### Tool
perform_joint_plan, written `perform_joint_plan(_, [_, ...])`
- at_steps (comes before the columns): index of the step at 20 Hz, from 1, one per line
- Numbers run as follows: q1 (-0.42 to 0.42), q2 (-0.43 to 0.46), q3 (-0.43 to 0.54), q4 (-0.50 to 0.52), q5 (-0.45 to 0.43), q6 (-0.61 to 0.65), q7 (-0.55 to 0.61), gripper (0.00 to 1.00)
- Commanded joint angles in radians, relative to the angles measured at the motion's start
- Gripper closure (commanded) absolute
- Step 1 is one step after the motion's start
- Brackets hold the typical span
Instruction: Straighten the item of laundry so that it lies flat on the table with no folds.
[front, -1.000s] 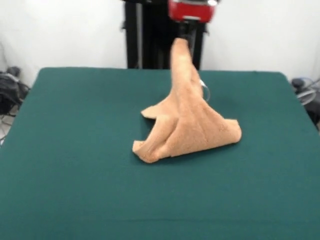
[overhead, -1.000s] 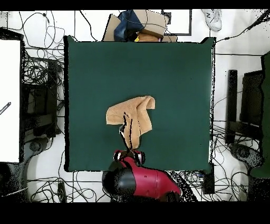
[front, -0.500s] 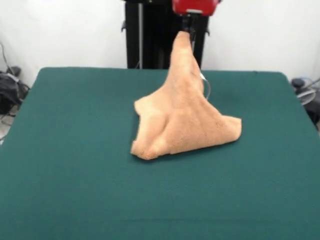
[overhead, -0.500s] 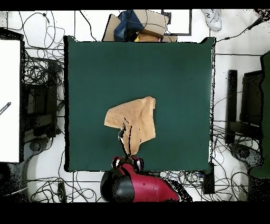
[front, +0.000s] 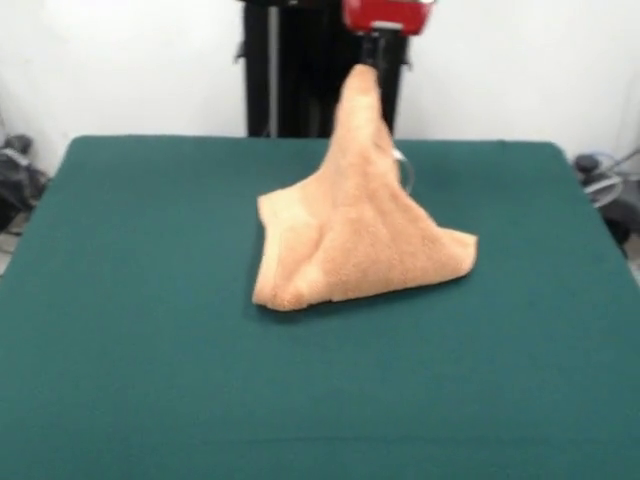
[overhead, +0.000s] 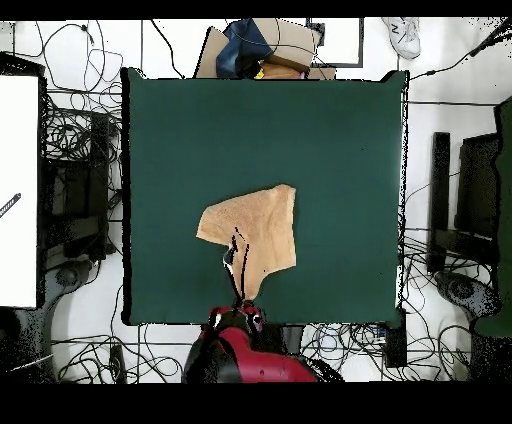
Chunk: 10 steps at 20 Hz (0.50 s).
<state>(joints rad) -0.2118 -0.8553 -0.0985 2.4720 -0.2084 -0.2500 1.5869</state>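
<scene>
The tool (front: 372, 62) grips one corner of the light orange-brown terry towel (front: 355, 245), lifted so folds drape open across the dark green felt tabletop (front: 130, 380).

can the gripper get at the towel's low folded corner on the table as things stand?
Probably not right now. The gripper is shut on the towel, holding one corner up, so it would have to let go first. Nothing else lies on the table, so the path down to the low folded corner looks free.
</scene>
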Motion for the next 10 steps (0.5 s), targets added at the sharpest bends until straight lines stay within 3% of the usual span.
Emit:
perform_joint_plan(1, [0.047,0.132,-0.097,0.088,-0.055,-0.142,0.234,1.0])
perform_joint_plan(10, [0.047,0.118,-0.106,0.214,-0.081,-0.235,0.257,1.0])
